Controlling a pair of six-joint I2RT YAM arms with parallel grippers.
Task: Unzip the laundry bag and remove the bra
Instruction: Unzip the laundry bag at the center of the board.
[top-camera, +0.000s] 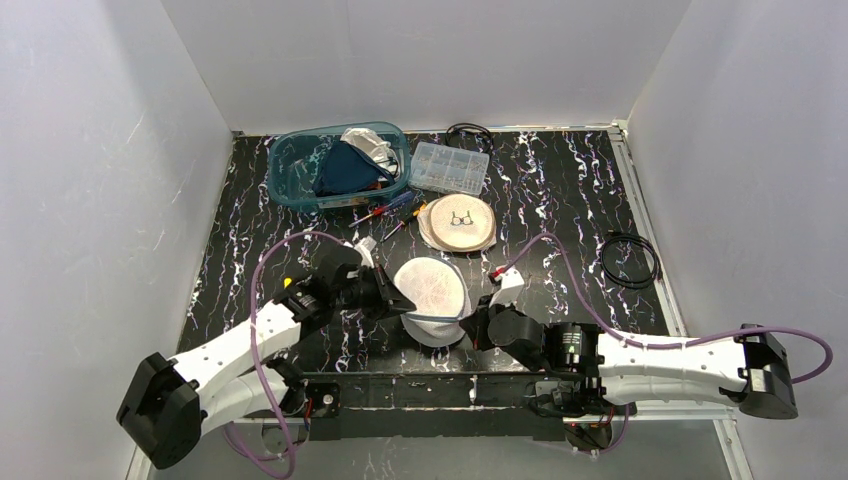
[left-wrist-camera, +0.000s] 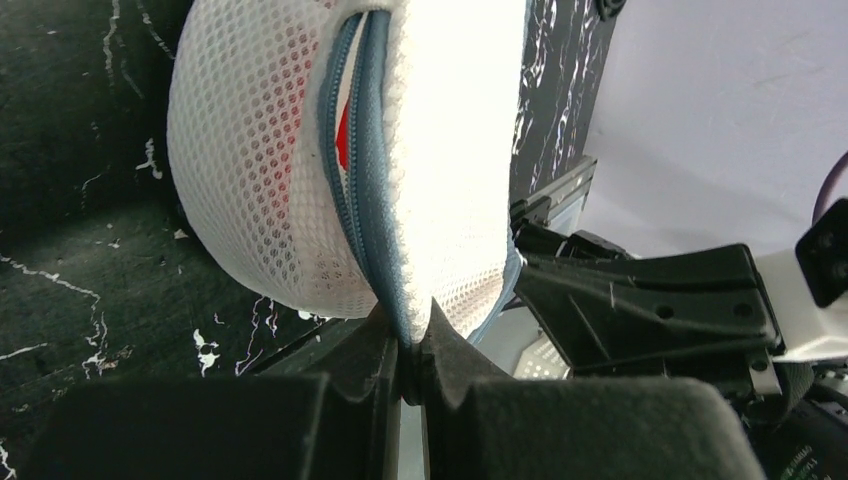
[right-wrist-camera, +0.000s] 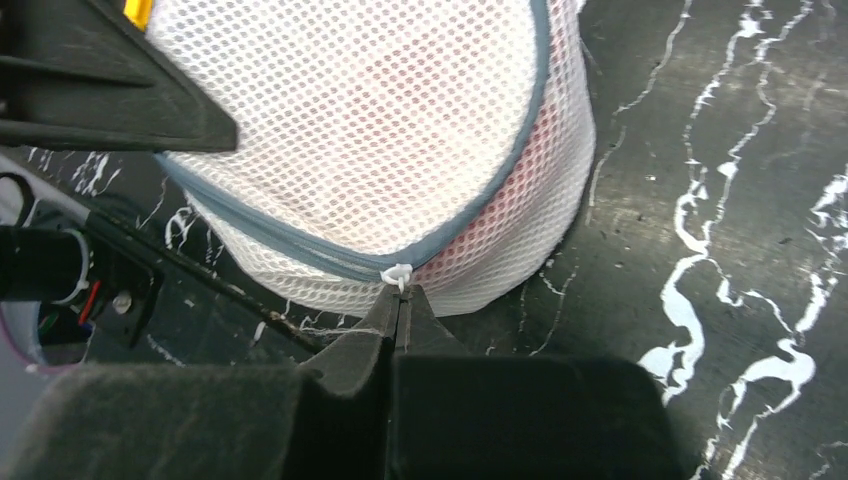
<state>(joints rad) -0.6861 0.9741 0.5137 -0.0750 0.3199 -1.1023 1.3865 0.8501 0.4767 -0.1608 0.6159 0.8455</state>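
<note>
My right jaws are pinched shut on the white zip pull (right-wrist-camera: 398, 274). My left jaws are clamped on the blue zip (left-wrist-camera: 365, 200) seam at the lower edge of the bag (left-wrist-camera: 250, 150). The bag sits near the front of the surface (right-wrist-camera: 720, 250), between my two arms. It is soft, light mesh that will likely buckle, so I judge the seam needs holding taut. The bra (right-wrist-camera: 490, 215) shows red through the mesh. I can read no label or writing.

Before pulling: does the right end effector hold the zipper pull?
Yes: right end effector pinches small white zipper pull on round white mesh bag.
</note>
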